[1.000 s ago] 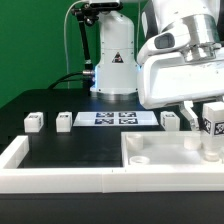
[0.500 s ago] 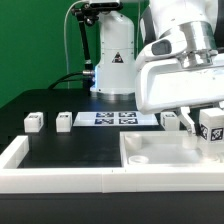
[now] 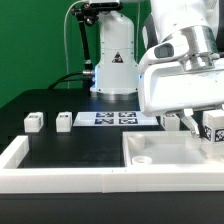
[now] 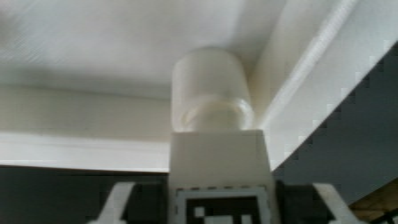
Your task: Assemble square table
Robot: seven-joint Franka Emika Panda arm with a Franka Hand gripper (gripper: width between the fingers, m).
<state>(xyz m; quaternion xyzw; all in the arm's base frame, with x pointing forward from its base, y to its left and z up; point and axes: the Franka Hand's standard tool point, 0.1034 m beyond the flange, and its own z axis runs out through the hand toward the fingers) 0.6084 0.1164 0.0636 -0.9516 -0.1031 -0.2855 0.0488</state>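
Your jaws are clenched on one leg, held over the tabletop near its 4 o'clock corner. No leg looks fitted yet; the spare legs lie on the table toward 10 o'clock.

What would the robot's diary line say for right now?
gripper: shut on leg | leg: upright, over tabletop, exterior view's right | contact: cannot tell

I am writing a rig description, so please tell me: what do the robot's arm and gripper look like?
The arm is glossy white, with thick rounded housings and a grey band at one joint. The gripper has a broad, boxy white body and two short greyish fingers. The arm's white base carries a dark triangle mark, and a black cable runs beside it.
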